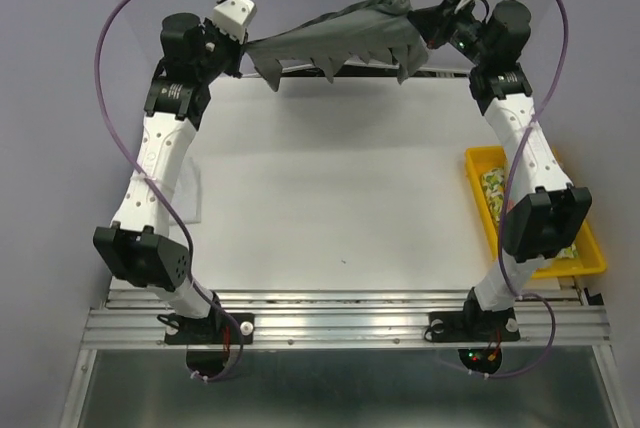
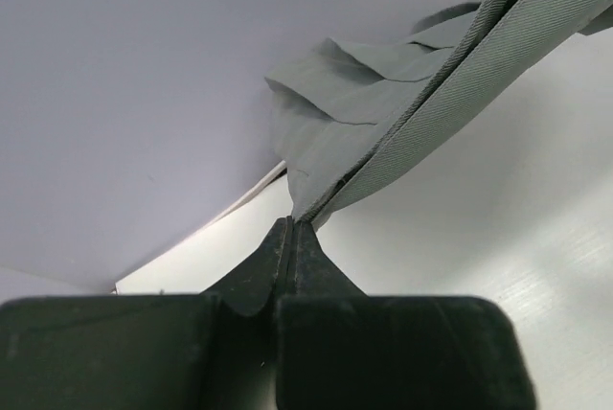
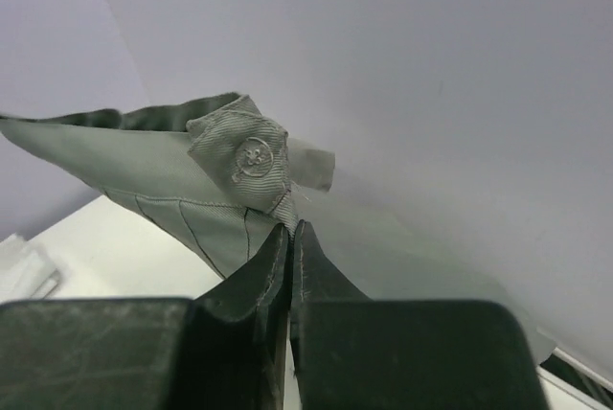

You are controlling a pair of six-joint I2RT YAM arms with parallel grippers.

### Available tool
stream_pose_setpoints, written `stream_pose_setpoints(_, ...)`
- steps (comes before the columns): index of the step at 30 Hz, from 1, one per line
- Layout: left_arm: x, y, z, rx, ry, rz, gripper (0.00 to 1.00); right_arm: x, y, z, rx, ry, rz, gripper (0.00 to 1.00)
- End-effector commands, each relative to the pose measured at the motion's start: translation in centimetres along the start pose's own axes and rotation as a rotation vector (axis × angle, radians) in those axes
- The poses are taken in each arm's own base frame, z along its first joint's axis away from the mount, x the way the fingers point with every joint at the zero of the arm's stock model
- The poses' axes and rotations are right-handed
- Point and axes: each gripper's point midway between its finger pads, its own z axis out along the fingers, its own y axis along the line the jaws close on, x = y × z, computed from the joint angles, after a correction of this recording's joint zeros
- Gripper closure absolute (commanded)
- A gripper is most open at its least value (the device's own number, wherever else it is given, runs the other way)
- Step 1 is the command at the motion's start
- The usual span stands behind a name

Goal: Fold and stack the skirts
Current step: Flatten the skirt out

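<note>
The grey skirt (image 1: 335, 40) is held stretched in the air above the far edge of the white table (image 1: 330, 188), pinched at either end by the tightly closed left gripper (image 2: 292, 230) and right gripper (image 3: 290, 233), well apart from the yellow tray (image 1: 480, 158), which is partly hidden behind the right arm.

This is probably a robotics lab test cell: plain pale lilac-grey panel walls (image 1: 60, 8) box in a flat white tabletop (image 1: 330, 178), and two white-and-black jointed robot arms (image 1: 160, 163) trailing looped purple cables (image 1: 100, 43) are bolted to a ribbed aluminium rail (image 1: 340, 320).
</note>
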Motion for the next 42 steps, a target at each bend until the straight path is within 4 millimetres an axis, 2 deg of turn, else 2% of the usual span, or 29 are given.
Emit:
stream_pose_setpoints(1,-3.4,2.2,-5.6,-0.135,-0.122,0.056,1.00,-4.9,0.0,-3.8,0.043,-0.123,-0.124,0.99)
stream_pose_setpoints(3,-3.2,1.6,-6.6,-0.129,-0.119,0.031,1.00,-5.5,1.1,-5.4,0.040,-0.121,-0.122,0.99)
stream_pose_setpoints(5,-4.6,1.1,-8.7,-0.127,-0.156,0.015,1.00,-6.0,1.9,-6.4,0.035,-0.113,-0.124,0.99)
stream_pose_setpoints(7,-4.9,0.9,-9.7,-0.129,-0.165,0.008,1.00,-7.2,2.8,-7.4,0.032,-0.122,-0.127,0.99)
stream_pose_setpoints(9,-5.4,0.8,-10.5,-0.134,-0.173,0.001,1.00,-7.4,3.1,-7.5,0.026,-0.113,-0.127,0.99)
stream_pose_setpoints(13,-4.6,0.6,-9.7,-0.119,-0.149,-0.012,1.00,-6.1,2.2,-6.8,0.047,-0.081,-0.093,0.99)
stream_pose_setpoints(16,-2.9,0.1,-7.2,-0.071,-0.100,-0.045,1.00,-3.5,0.9,-5.4,0.055,-0.034,-0.032,0.99)
stream_pose_setpoints(17,-2.8,0.1,-6.8,-0.066,-0.097,-0.055,1.00,-3.9,0.9,-5.4,0.058,-0.041,-0.025,0.99)
stream_pose_setpoints(18,-3.2,0.2,-6.5,-0.063,-0.104,-0.065,1.00,-2.9,0.4,-4.9,0.063,-0.027,-0.006,0.99)
stream_pose_setpoints(19,-2.7,0.2,-5.8,-0.055,-0.093,-0.075,1.00,-2.9,0.3,-4.7,0.065,-0.027,0.006,0.99)
stream_pose_setpoints(23,-3.0,0.3,-5.7,-0.055,-0.100,-0.077,1.00,-2.8,0.7,-4.8,0.047,-0.021,0.002,0.99)
stream_pose_setpoints(28,-2.5,0.0,-6.6,-0.064,-0.101,-0.062,1.00,-3.0,1.6,-5.9,0.034,-0.016,-0.012,0.99)
stream_pose_setpoints(30,-2.3,-0.3,-7.2,-0.062,-0.098,-0.059,1.00,-3.3,2.3,-6.6,0.026,-0.011,-0.011,0.99)
stream_pose_setpoints(31,-2.2,-0.4,-7.4,-0.060,-0.098,-0.055,1.00,-2.4,2.5,-6.9,0.016,0.008,-0.002,0.99)
stream_pose_setpoints(32,-2.0,-0.7,-8.1,-0.056,-0.099,-0.047,1.00,-3.0,3.1,-7.6,0.011,0.003,-0.008,0.99)
stream_pose_setpoints(33,-2.5,-0.9,-8.6,-0.051,-0.113,-0.038,1.00,-2.9,3.4,-7.9,0.008,0.004,-0.007,0.99)
stream_pose_setpoints(35,-2.1,-1.8,-9.6,-0.023,-0.117,-0.025,1.00,-1.8,3.8,-8.5,0.002,0.027,0.012,0.99)
stream_pose_setpoints(36,-1.3,-2.3,-9.8,-0.012,-0.103,-0.032,1.00,-2.5,4.4,-9.2,-0.006,0.017,0.006,0.99)
stream_pose_setpoints(38,-1.0,-3.0,-10.7,0.001,-0.104,-0.030,1.00,-2.4,5.2,-10.0,-0.014,0.023,0.018,0.99)
stream_pose_setpoints(40,-0.8,-3.7,-12.5,0.002,-0.104,-0.021,1.00,-3.2,6.8,-11.6,-0.038,0.016,0.022,0.99)
stream_pose_setpoints(41,-1.2,-3.9,-14.0,-0.007,-0.118,-0.016,1.00,-3.9,7.8,-12.8,-0.044,0.008,0.019,0.99)
stream_pose_setpoints(42,-1.3,-4.1,-14.7,-0.010,-0.122,-0.013,1.00,-4.4,8.2,-13.3,-0.047,0.001,0.023,0.99)
